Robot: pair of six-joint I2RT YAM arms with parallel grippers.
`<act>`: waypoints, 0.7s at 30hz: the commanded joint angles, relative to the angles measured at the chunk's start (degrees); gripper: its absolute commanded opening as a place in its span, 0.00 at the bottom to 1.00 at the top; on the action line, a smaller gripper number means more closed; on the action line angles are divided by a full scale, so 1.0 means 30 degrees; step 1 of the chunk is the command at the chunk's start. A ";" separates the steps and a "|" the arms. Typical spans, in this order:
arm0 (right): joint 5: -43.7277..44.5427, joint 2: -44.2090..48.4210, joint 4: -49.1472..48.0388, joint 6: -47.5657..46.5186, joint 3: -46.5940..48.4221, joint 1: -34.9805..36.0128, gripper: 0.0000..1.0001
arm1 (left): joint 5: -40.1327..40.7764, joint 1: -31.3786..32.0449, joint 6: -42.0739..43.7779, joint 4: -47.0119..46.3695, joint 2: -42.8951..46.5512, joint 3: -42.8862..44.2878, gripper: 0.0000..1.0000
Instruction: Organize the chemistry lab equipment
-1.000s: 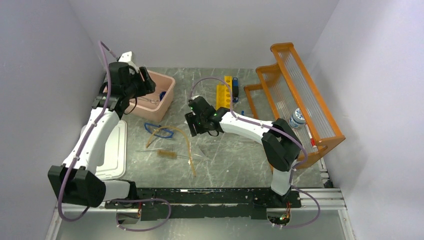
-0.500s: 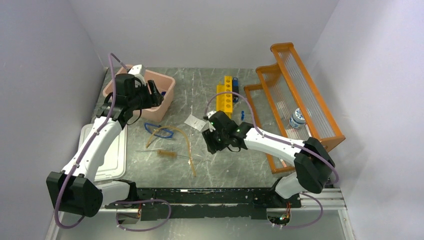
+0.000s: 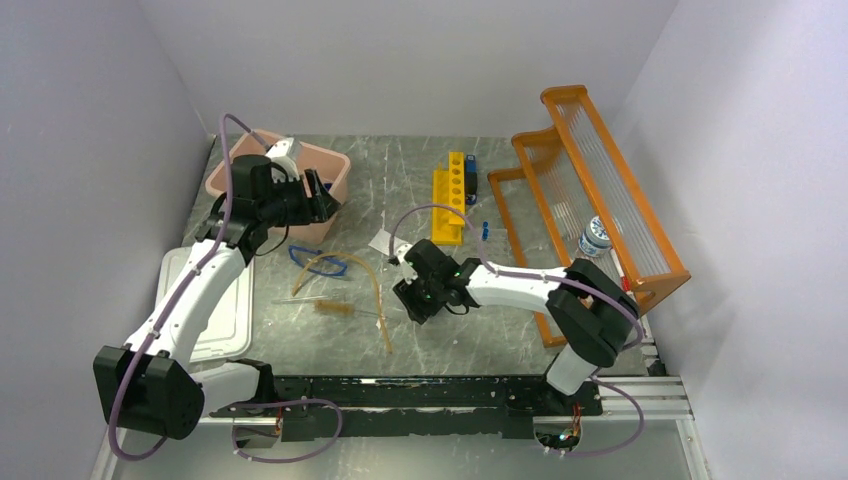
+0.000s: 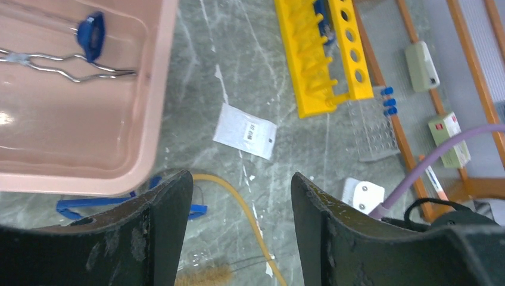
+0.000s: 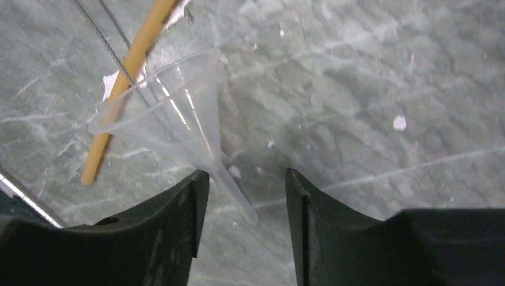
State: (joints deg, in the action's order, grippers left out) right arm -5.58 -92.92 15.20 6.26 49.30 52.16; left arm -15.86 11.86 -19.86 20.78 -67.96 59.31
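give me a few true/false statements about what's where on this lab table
1. The funnel lies on its side, stem between the open fingers of the right gripper. True.
2. The left gripper holds the packet. False: it is open and empty; the packet lies flat on the table.
3. A metal tool lies in the pink tub. True.
4. The tubing is in the tub. False: it lies on the table, passing by the funnel's mouth.
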 commanded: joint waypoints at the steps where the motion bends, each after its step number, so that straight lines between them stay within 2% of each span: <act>1: 0.0428 -0.1297 -0.1372 -0.0866 0.0594 0.0573 0.48 | -0.2803 0.0262 -0.0329 -0.1258 0.0462 -0.0730 0.66; 5: 0.1466 -0.1445 -0.2947 -0.0469 -0.0046 0.0776 0.34 | -0.3167 0.0403 -0.0607 -0.1486 0.0431 -0.1179 0.66; 11: 0.2268 -0.1188 -0.4461 0.0374 -0.0258 0.0776 0.00 | -0.3601 0.0774 -0.0984 -0.1990 0.0090 -0.1735 0.66; 15: 0.1982 -0.0509 -0.4995 0.0864 0.0041 0.0569 0.00 | -0.4437 0.0953 -0.1641 -0.2717 -0.0256 -0.2235 0.67; 19: -0.0240 0.0412 -0.5946 0.1773 0.0398 -0.0603 0.00 | -0.5431 0.0969 -0.2492 -0.3598 -0.0636 -0.2403 0.69; 21: -0.1357 0.0785 -0.6291 0.2352 0.0750 -0.1405 0.00 | -0.5804 0.0940 -0.2736 -0.3239 -0.0815 -0.1520 0.69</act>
State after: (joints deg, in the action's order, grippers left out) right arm -3.73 -94.19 1.43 9.56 49.10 51.77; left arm -28.45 14.22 -25.39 14.15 -69.52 52.45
